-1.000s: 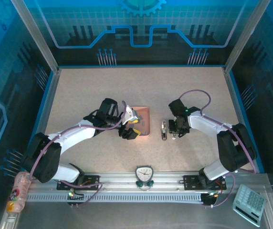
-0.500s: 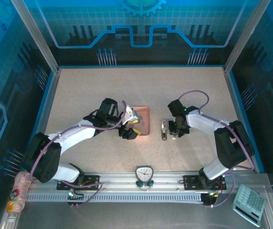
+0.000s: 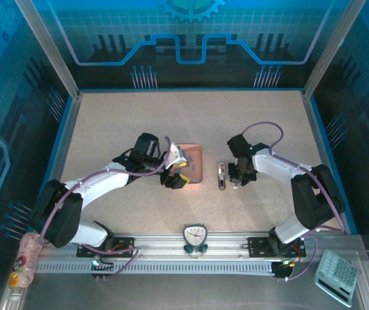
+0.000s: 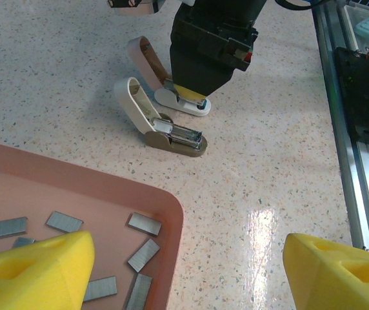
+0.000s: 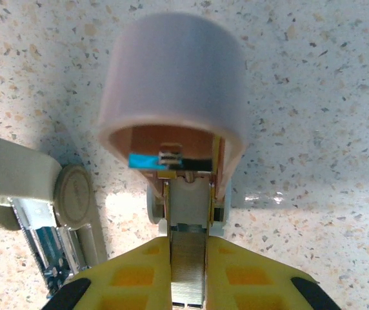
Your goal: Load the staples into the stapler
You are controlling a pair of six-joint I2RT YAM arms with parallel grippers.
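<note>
Two staplers [image 4: 166, 131] clear of tray rim [image 4: 169, 208]; right jaws clenched on staple strip [image 5: 188, 271], left jaws released.

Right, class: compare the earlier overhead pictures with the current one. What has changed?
Almost nothing. The right arm's elbow wobbled slightly; the right gripper stays at the pink stapler, pinching a staple strip. The left gripper, pink tray and white stapler have not moved.

Speckled beige surface [image 3: 107, 129]: pink tray [image 3: 196, 158] near centre. White stapler [image 4: 162, 126] and pink stapler [image 4: 147, 57], both open, side by side right of it.
</note>
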